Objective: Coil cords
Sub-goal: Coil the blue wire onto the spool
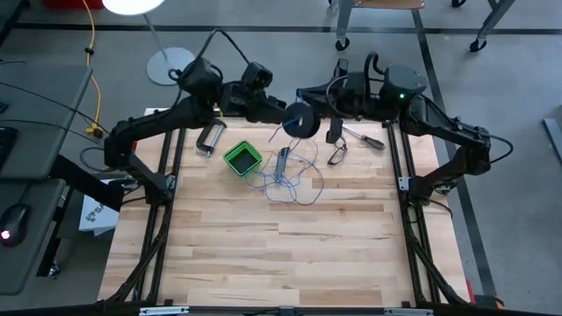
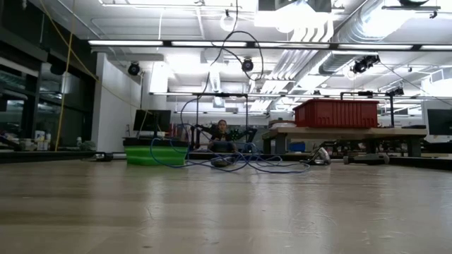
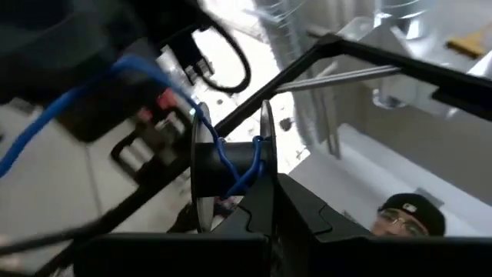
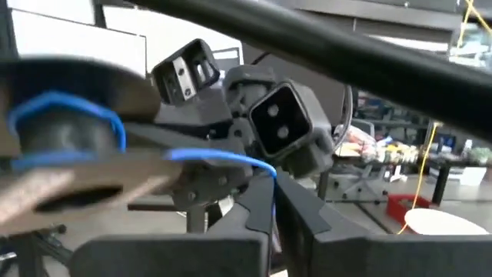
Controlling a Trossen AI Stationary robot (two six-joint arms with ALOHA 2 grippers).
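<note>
Both arms are up over the far middle of the table [image 1: 290,254], grippers meeting at the spool [image 1: 300,120].

Left gripper [image 1: 283,112]: fingers closed on the spool. In the left wrist view its fingers [image 3: 265,208] pinch one disc of the spool [image 3: 231,173], a few turns of blue wire [image 3: 231,161] around the core.

Right gripper [image 1: 327,107]: fingers shut, just beside the spool. In the right wrist view a strand of wire [image 4: 223,158] runs to the closed fingertips [image 4: 265,201] (grip on it looks likely, can't confirm).

Rest of the wire [image 1: 294,180] lies in loose loops on the table below the spool, next to a green box [image 1: 242,159]. A screwdriver [image 1: 362,137] and a black clip [image 1: 337,154] sit near the right arm.
</note>
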